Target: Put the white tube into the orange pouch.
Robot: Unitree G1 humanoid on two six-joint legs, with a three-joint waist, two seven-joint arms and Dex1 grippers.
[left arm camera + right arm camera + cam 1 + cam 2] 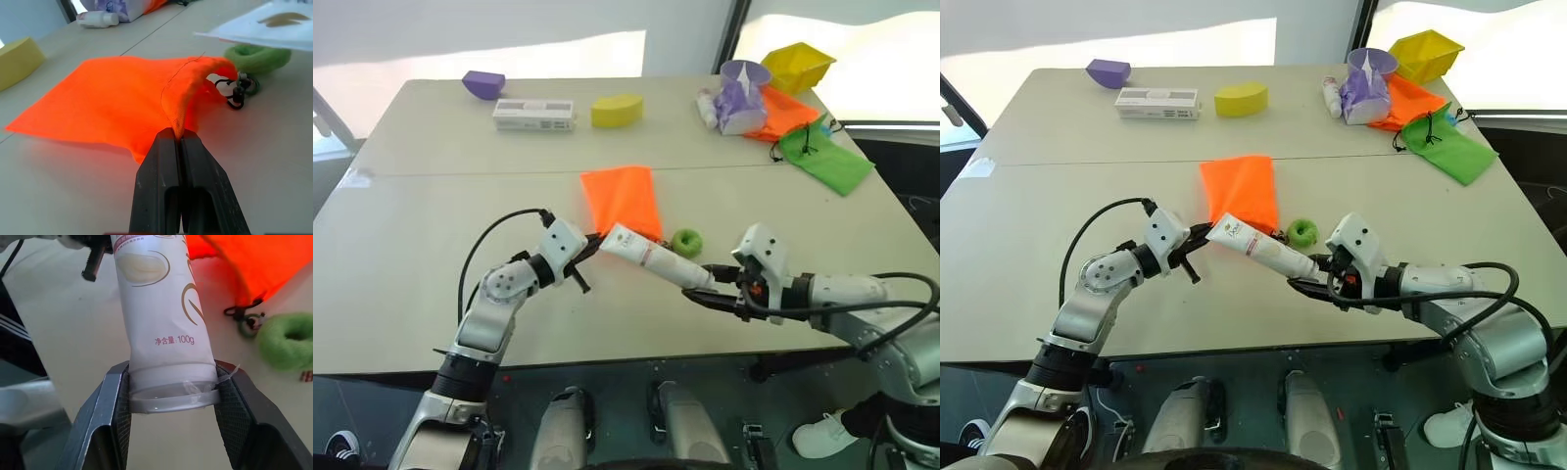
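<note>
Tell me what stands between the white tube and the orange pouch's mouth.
Nothing visible does. The right gripper holds the white tube by its cap end, its flat end close to the orange pouch, whose edge the left gripper pinches up.

My left gripper [590,249] sits low over the table, reaching forward and inward, jaws pressed together on the rim of the orange pouch [117,98]. My right gripper [700,284] points inward, clamping the white tube [651,258] at what looks like its cap end.
</note>
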